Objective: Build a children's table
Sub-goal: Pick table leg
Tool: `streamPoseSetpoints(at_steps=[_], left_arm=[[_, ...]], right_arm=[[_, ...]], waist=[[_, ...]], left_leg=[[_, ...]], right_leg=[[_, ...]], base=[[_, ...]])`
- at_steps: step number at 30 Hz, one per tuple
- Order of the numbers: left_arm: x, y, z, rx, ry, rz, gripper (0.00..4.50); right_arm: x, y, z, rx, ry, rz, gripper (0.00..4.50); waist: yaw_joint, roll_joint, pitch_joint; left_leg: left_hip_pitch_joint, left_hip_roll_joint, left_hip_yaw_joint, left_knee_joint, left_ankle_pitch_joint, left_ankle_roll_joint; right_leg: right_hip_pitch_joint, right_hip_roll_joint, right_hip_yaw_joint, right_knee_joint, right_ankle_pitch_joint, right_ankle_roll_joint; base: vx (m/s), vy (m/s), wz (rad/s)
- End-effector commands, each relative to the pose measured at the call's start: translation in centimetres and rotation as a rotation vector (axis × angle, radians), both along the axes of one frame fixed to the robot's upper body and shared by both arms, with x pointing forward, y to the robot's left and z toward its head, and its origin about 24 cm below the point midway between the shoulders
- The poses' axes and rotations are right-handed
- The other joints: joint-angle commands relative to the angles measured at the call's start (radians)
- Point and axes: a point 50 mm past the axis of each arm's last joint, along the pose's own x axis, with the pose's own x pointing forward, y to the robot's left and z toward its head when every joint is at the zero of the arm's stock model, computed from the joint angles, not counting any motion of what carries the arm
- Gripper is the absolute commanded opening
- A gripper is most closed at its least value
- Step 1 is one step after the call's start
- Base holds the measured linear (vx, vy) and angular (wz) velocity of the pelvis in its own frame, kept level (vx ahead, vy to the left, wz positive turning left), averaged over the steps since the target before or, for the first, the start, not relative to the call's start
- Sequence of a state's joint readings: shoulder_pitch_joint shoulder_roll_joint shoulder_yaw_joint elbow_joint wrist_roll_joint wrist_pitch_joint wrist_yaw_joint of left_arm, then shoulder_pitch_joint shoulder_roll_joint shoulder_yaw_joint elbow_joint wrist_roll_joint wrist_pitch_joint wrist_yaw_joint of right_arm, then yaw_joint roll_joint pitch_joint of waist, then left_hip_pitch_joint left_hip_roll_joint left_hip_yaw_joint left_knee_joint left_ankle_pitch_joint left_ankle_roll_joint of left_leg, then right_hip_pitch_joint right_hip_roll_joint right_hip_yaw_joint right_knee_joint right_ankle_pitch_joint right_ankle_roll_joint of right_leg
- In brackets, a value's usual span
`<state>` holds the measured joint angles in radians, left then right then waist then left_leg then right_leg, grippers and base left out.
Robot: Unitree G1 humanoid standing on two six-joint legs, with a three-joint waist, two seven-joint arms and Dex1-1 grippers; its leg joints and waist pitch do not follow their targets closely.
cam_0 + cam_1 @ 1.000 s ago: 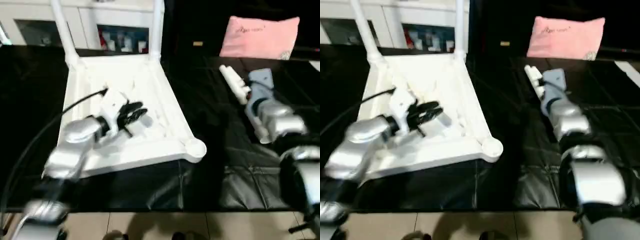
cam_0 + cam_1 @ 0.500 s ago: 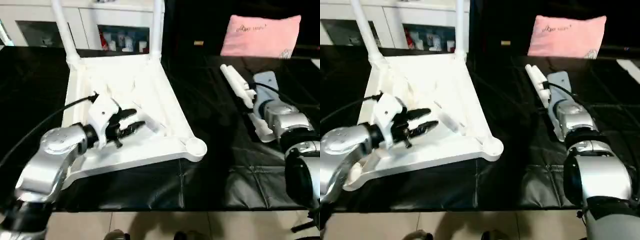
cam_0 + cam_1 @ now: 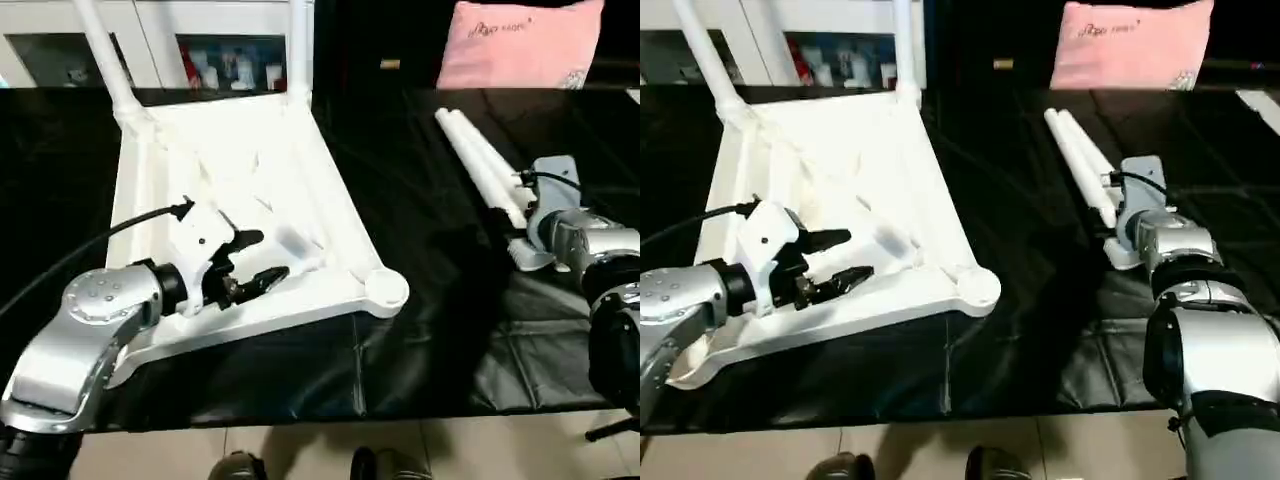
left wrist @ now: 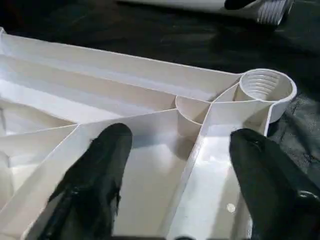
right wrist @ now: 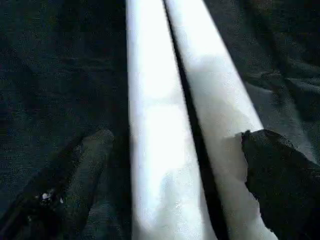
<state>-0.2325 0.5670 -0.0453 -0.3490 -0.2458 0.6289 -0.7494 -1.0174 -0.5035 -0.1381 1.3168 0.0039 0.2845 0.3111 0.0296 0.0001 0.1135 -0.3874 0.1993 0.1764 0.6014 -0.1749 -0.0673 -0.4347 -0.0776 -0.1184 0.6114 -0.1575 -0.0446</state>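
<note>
Where the head camera's left eye looks down, the white tabletop point(image 3: 240, 190) lies underside up on a black cloth point(image 3: 430, 330) at the left and centre of the frame, its ribs facing the camera; two white legs point(image 3: 105, 70) already stand in the sockets of its far corners at the upper left, and the near corner socket point(image 3: 386, 288) at centre is an open round cup with nothing in it. Over the near ribs the left gripper point(image 3: 250, 262) hovers with its black fingers spread and nothing between them. At the right of the frame two loose legs point(image 3: 480, 165) lie side by side on the cloth, the right gripper point(image 3: 520, 215) at their near end; a pink pillow point(image 3: 520, 45) sits at the upper right and a white cabinet point(image 3: 200, 40) along the top. Seen from the left wrist, the parted fingers point(image 4: 100, 175) frame a ribbed bay holding nothing, the threaded socket beyond. Seen from the right wrist, the wide-spread fingers point(image 5: 280, 175) straddle both loose legs without clamping them.
</note>
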Motion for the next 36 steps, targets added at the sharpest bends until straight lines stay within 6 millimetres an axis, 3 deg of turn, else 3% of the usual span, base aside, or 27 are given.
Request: streamPoseSetpoints(at_steps=[1,9,19,36], left_arm=[[-0.1,0.0,0.7,-0.005,-0.020,0.002,3.85],[-0.2,-0.2,0.9,-0.007,-0.018,-0.004,4.48],[-0.2,-0.5,0.8,-0.001,-0.006,-0.021,4.48],[-0.8,-1.1,0.3,0.026,0.056,-0.111,4.50]], right_arm=[[0.1,0.4,0.1,0.015,0.014,0.057,4.50],[0.3,0.5,0.8,-0.026,0.015,0.114,4.50],[-0.1,1.2,0.4,0.140,0.100,0.187,4.50],[-0.9,0.7,-0.5,0.179,0.201,0.124,3.01]], waist=[[0.001,0.001,-0.056],[0.002,-0.001,-0.056],[0.004,0.001,-0.057],[0.007,-0.003,-0.064]], left_leg=[[0.010,0.022,-0.005,-0.060,-0.239,0.067],[0.012,0.024,-0.006,-0.062,-0.244,0.054],[0.010,0.027,-0.004,-0.061,-0.223,0.068],[0.011,0.027,-0.003,-0.059,-0.222,0.045]], right_leg=[[0.065,-0.055,0.056,-0.080,-0.319,-0.195],[0.063,-0.057,0.058,-0.082,-0.342,-0.189],[0.065,-0.056,0.059,-0.080,-0.321,-0.206],[0.065,-0.059,0.059,-0.081,-0.352,-0.195]], base=[[0.000,0.000,0.00],[0.000,0.000,0.00],[0.000,0.000,0.00],[0.000,0.000,0.00]])
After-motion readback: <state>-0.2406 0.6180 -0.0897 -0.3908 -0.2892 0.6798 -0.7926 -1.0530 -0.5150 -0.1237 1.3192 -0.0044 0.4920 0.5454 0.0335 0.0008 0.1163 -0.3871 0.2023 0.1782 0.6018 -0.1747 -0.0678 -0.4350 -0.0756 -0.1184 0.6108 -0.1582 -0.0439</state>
